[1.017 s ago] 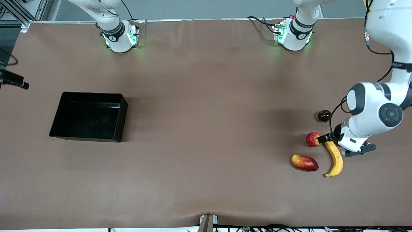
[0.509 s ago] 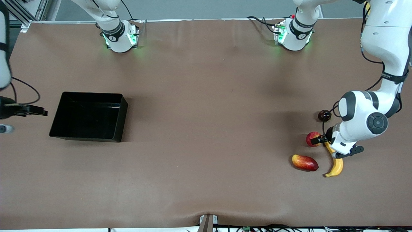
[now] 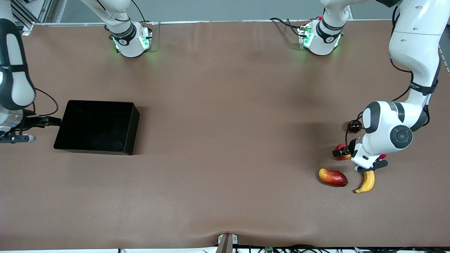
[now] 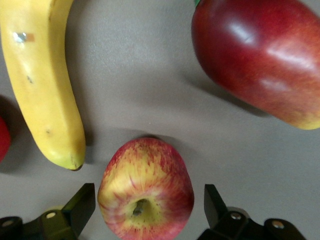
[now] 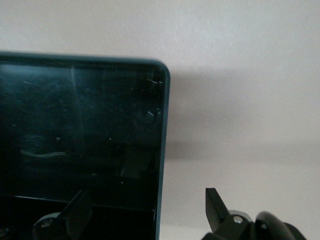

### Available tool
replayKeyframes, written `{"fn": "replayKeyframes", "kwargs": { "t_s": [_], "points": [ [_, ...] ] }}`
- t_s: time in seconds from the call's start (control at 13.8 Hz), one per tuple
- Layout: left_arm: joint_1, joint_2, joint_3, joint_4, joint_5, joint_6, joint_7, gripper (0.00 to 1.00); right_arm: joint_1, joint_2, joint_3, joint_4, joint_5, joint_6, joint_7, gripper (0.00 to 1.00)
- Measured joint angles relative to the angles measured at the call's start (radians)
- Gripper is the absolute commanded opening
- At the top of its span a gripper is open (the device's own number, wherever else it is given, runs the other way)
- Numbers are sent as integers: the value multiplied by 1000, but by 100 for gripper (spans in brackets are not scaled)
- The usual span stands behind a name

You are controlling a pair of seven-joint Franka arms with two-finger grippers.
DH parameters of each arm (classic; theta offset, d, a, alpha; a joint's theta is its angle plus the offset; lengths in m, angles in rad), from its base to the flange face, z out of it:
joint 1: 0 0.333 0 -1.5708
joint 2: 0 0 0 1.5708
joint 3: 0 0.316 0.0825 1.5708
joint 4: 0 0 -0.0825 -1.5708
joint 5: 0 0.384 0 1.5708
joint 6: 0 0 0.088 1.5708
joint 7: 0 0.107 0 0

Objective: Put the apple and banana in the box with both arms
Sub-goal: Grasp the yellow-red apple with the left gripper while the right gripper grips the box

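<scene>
A brown-covered table (image 3: 225, 123) stands before a grey wall (image 3: 225, 8).

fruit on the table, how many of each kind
apple: 1
banana: 1
red-yellow mango-like fruit: 1
dark round fruit: 1
red fruit, mostly hidden: 1
total: 5

The small red apple (image 4: 145, 189), streaked yellow with its stem dimple showing, sits on the table just beside the curved yellow banana (image 4: 44, 82), not touching it. The shallow black box (image 3: 97, 127) lies open toward the right arm's end
</scene>
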Motion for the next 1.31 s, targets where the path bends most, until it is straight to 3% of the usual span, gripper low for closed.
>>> {"fn": "replayKeyframes", "kwargs": {
  "t_s": [0.07,0.15,0.22,0.51,0.87,1.31],
  "points": [
    [1,6,0,0,0,0,0,0,-3,0,0,-41,0,45,0,37],
    [1,7,1,2,1,-1,1,0,-7,1,0,-72,0,80,0,12],
    [1,5,1,4,1,-3,1,0,-10,1,0,-93,0,102,0,0],
    [1,-22,-1,28,2,-34,7,0,-15,0,0,-102,0,116,-14,0],
    [0,-180,-50,53,2,-185,2,0,-33,-3,1,-92,2,85,-38,0],
    [1,-337,-62,71,0,-311,2,0,11,-19,49,112,85,-261,-68,0]
  ]
}}
